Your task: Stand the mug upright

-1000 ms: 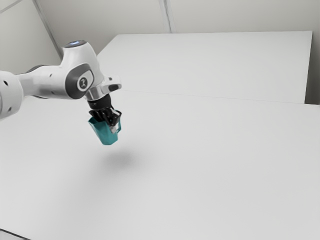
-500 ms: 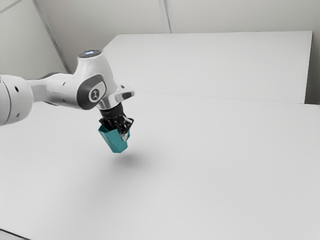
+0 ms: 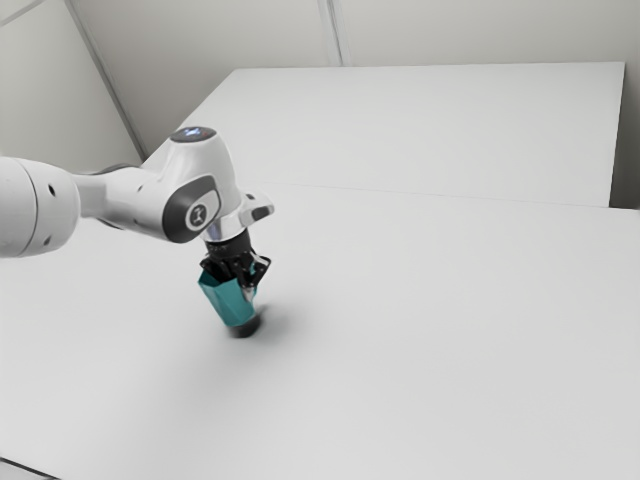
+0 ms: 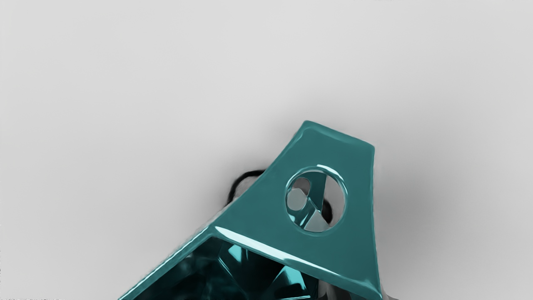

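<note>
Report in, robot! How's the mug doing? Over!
Jaws shut on shiny teal faceted mug. Mug about upright. Flat white table below; touching or not, can't tell. Over.

One mug [image 3: 225,298], one robotic arm [image 3: 135,203] and one end effector [image 3: 245,284] are seen at one white surface [image 3: 430,350], a single example of each.
</note>
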Motion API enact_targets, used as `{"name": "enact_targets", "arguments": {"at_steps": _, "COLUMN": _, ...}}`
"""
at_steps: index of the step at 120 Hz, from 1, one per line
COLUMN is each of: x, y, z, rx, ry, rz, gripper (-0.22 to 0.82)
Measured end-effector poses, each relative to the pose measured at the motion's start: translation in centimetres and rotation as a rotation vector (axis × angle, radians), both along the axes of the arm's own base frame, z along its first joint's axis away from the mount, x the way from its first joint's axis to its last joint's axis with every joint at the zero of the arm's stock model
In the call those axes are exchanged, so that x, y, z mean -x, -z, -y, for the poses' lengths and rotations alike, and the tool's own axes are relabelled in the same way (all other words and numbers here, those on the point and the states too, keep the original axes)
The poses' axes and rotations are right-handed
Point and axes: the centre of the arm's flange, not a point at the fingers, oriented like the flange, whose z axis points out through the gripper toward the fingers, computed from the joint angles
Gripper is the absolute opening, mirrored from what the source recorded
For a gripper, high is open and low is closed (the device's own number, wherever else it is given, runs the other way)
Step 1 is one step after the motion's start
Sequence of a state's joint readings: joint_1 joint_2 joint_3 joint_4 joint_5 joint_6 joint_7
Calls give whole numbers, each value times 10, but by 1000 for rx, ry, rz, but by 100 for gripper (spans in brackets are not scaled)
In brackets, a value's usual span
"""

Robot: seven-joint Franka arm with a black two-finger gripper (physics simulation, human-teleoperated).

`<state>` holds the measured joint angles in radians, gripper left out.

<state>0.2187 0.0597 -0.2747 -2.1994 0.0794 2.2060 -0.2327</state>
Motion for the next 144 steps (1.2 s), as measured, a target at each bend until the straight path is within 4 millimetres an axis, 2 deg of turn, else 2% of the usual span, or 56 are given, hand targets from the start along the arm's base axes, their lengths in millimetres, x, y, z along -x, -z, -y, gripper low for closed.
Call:
{"name": "enact_targets", "arguments": {"at_steps": 11, "x": -1, "y": 4, "z": -2, "rx": -14, "ry": -13, "rz": -1, "gripper": -18}}
{"name": "enact_targets", "arguments": {"at_steps": 41, "x": -3, "y": 12, "z": 7, "rx": -35, "ry": -28, "rz": 2, "gripper": -16}}
{"name": "enact_targets", "arguments": {"at_steps": 48, "x": -3, "y": 14, "z": 7, "rx": -32, "ry": -36, "rz": 1, "gripper": -7}}
{"name": "enact_targets", "arguments": {"at_steps": 63, "x": -4, "y": 15, "z": 8, "rx": -28, "ry": -50, "rz": 8, "gripper": 21}}
{"name": "enact_targets", "arguments": {"at_steps": 73, "x": -6, "y": 10, "z": 8, "rx": -28, "ry": -56, "rz": 21, "gripper": 34}}
{"name": "enact_targets", "arguments": {"at_steps": 85, "x": -16, "y": -15, "z": 8, "rx": -27, "ry": -68, "rz": 51, "gripper": 44}}
{"name": "enact_targets", "arguments": {"at_steps": 101, "x": -29, "y": -53, "z": 8, "rx": -29, "ry": -81, "rz": 65, "gripper": 51}}
{"name": "enact_targets", "arguments": {"at_steps": 126, "x": -43, "y": -120, "z": 8, "rx": -11, "ry": -69, "rz": 60, "gripper": 57}}
{"name": "enact_targets", "arguments": {"at_steps": 144, "x": -48, "y": -174, "z": 1, "rx": 4, "ry": -31, "rz": 67, "gripper": 59}}
